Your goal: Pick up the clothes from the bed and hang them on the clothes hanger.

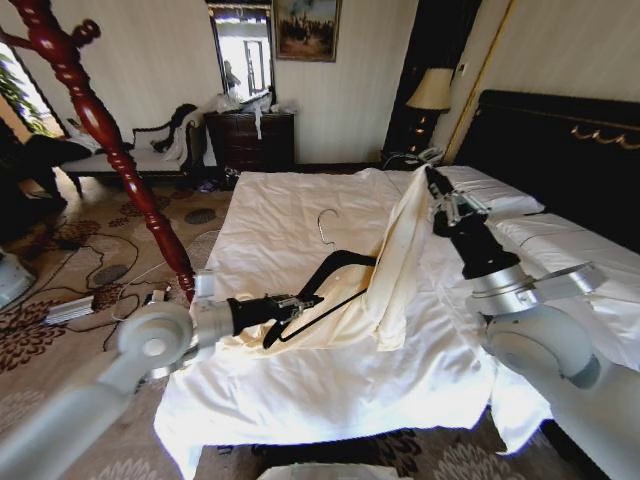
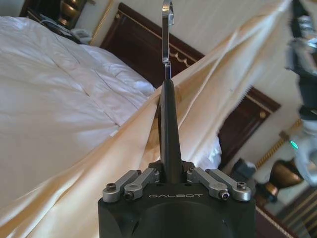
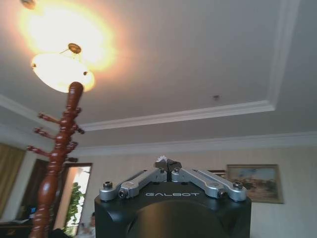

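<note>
Cream top [image 1: 400, 250] is held up over the bed [image 1: 300, 380] by the right gripper [image 1: 432, 185], pinched shut on it. Black hanger [image 1: 330, 285] is clamped in the left gripper [image 1: 305, 302], partly inside the top.

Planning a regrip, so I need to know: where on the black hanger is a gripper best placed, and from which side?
On the clothes hanger, grip the bare bottom bar near the left gripper, coming from the bed's foot. The far shoulder sits under the clothes lifted by the right gripper.
</note>
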